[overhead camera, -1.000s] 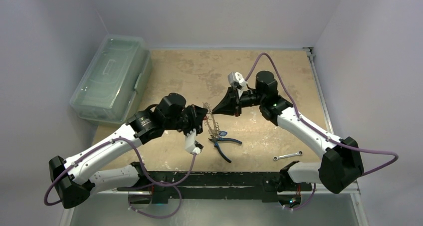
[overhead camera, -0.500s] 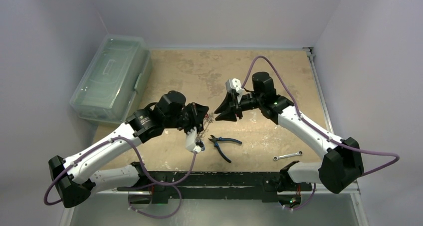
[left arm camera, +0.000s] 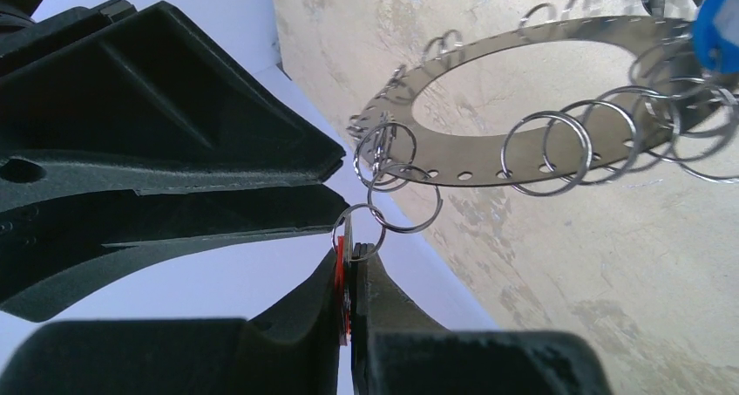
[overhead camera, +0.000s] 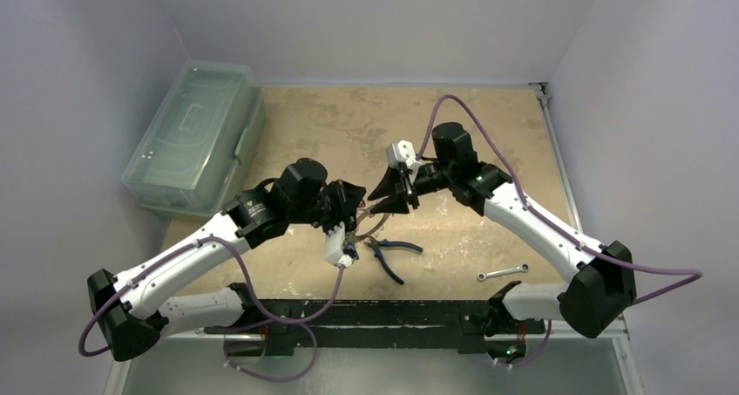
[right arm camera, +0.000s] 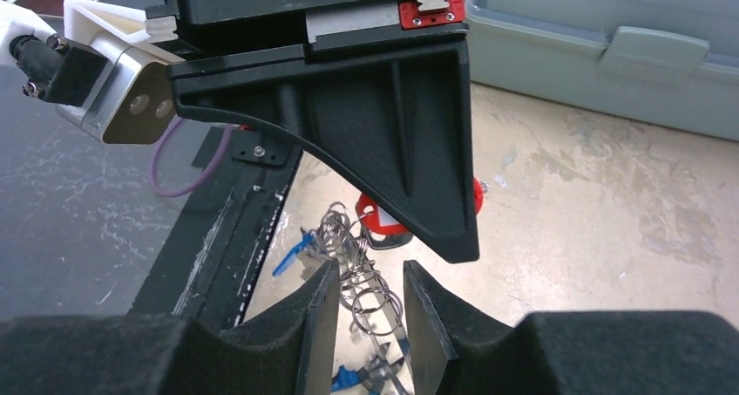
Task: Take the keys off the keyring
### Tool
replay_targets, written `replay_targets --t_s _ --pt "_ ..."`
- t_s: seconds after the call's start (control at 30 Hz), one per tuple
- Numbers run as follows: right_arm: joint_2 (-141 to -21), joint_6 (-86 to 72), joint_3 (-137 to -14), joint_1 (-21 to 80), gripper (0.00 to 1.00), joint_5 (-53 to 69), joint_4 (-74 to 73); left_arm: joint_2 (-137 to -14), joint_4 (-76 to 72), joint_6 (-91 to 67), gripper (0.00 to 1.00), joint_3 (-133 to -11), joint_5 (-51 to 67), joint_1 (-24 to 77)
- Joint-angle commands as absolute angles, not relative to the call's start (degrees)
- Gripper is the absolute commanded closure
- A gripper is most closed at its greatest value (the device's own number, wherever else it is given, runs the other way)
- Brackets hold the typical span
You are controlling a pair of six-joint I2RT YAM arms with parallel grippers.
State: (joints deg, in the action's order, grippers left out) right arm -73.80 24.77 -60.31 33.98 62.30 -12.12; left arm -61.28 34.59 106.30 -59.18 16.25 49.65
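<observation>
Your left end effector (overhead camera: 353, 206) is clamped fully shut on a red tag (left arm camera: 341, 277) and the small split ring (left arm camera: 359, 234) threaded through it. The whole keyring (left arm camera: 479, 164) hangs from that one pinch. Taking the pliers (overhead camera: 394, 249) on the tabletop (overhead camera: 322, 125) as your mark, the ring is in the air just above and to the left-arm side of their nose, not resting beside them.

Your right end effector (right arm camera: 370, 273) has its jaws partly apart and grips nothing. It sits just beyond the pliers' nose, facing the left one, and a cluster of loops (right arm camera: 362, 292) on the ring lies in the gap between its pads.

The relation that matters is this: the ring is a flat perforated band, and it reaches your right end effector nearly edge-on, with its long axis running down toward the pliers. The right arm is the free and nearer one, so I judge the next pick is its job. A blue tag (left arm camera: 716, 29) hangs at the band's far end. I cannot pick out single keys among the loops.
</observation>
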Motion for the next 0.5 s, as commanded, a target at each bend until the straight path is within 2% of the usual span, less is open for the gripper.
replay_targets --t_s 0.0,0.47 --pt "-73.49 24.73 -62.05 35.18 0.65 60.15 -11.65 -61.17 32.97 107.32 1.00 -62.14 17.93 50.02" --pt "-74.75 22.24 -60.88 37.48 0.66 56.90 -8.37 -61.43 32.80 106.93 1.00 -62.65 18.27 50.01"
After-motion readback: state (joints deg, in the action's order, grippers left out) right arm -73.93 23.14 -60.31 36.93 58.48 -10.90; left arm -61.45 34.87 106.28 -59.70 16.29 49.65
